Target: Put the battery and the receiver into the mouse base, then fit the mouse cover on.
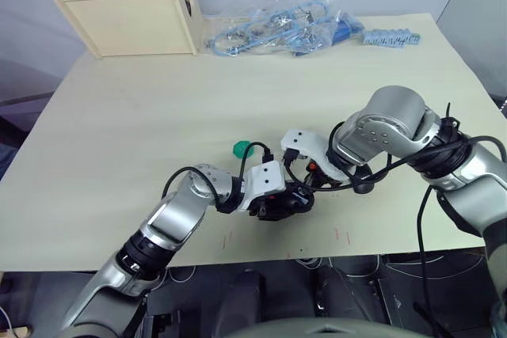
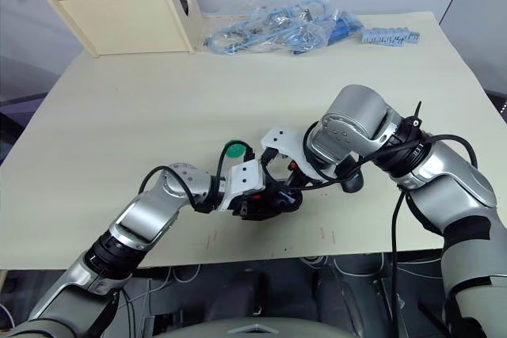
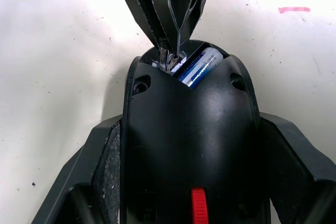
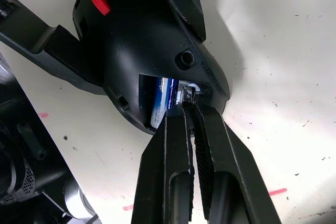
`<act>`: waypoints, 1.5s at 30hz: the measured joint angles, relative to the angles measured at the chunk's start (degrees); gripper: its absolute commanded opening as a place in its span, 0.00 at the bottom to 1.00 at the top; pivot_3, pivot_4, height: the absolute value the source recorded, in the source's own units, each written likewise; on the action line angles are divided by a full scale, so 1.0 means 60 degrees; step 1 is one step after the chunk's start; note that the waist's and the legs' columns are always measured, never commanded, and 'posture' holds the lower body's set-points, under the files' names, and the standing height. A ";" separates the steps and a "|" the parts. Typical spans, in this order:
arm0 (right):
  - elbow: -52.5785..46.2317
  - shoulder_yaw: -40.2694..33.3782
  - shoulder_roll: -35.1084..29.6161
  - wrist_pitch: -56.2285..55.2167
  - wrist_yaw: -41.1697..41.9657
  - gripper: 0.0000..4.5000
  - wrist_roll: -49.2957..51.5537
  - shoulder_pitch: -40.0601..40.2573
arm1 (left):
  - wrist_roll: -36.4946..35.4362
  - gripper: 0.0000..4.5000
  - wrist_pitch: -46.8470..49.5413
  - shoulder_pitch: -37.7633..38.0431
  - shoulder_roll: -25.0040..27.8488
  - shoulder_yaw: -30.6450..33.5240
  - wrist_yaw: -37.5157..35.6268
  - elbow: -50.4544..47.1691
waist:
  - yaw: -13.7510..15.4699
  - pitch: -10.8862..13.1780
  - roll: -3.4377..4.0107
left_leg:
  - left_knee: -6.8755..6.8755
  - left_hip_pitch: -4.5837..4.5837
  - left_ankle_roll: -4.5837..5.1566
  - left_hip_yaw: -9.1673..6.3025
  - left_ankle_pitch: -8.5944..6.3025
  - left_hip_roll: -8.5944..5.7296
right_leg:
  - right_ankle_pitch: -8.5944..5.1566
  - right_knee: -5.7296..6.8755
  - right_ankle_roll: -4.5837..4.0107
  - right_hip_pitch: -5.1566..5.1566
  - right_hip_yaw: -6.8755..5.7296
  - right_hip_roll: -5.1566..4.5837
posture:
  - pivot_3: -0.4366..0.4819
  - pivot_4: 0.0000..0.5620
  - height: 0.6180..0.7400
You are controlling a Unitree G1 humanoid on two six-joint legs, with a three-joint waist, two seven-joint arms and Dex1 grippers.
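Black with a red scroll wheel, the mouse base (image 3: 189, 150) sits clamped in our left claw (image 3: 189, 192). Our right claw (image 4: 190, 109), pinched together, touches its open bay just beside the blue battery (image 3: 198, 66).

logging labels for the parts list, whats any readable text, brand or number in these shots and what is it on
No text can be read in any view.
The battery: white print on its blue wrap, too blurred to read.
The mouse base: no lettering visible; only a red scroll wheel.
The table: red pen marks, strokes, not characters.
The bagged blue parts at the far edge: print, if any, too small to tell.
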 measured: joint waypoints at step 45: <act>0.0383 0.1365 0.0087 0.0002 0.2132 0.00 -0.0741 -0.1212 | 0.0173 0.66 -0.0111 -0.0013 -0.0175 -0.0064 -0.0030 -0.0014 | 0.0072 0.0018 0.0029 | 0.0002 -0.0034 0.0000 -0.0030 0.0000 -0.0012 | 0.0000 -0.0016 0.0001 -0.0008 -0.0035 -0.0017 | 0.48 0.27 1.00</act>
